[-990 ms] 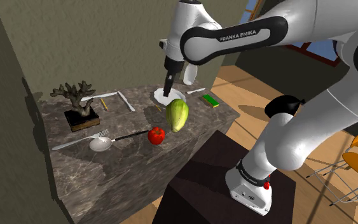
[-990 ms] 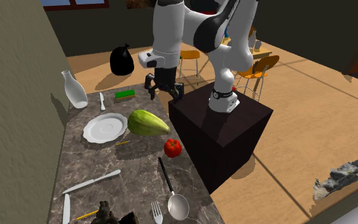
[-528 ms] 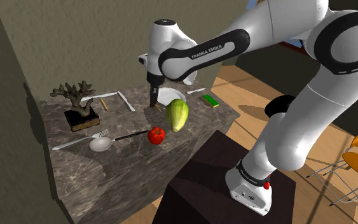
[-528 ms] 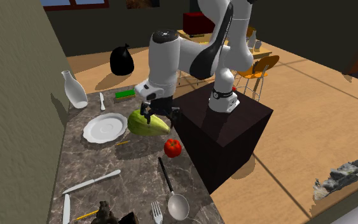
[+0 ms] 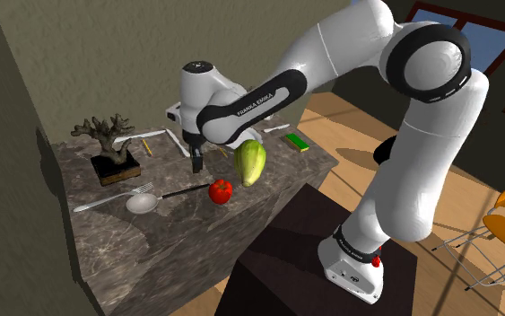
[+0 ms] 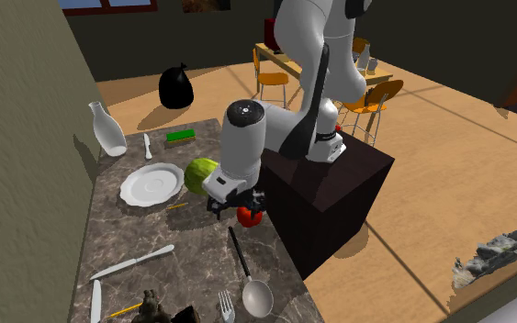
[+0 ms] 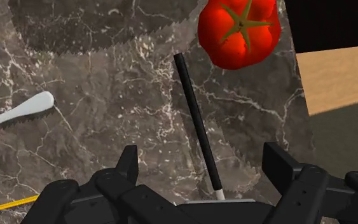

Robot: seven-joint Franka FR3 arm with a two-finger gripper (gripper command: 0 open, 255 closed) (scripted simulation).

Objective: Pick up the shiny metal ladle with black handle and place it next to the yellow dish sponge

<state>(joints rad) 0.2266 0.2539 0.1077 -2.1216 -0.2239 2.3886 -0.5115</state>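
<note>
Gripper point(image 7: 201, 156) is seen spread above the black handle of the ladle point(image 7: 195, 119), which is laid along the bench point(image 6: 137, 229) edge nearest the stand, beside a red tomato point(image 7: 238, 32); nothing is gripped.

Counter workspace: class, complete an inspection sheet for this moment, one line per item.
Surface: dark marble counter, crowded.
Job's things: ladle lies flat beside the fork, unheld; sponge at the other end, past the green fruit.
Clutter: tomato by the ladle's handle tip, plate, knives, pencil, coral ornament, bottle.
Grippers: gripper open, over the ladle's handle.
Cables: nothing seen.
Surroundings: wall, wood floor, chairs, black bag.
</note>
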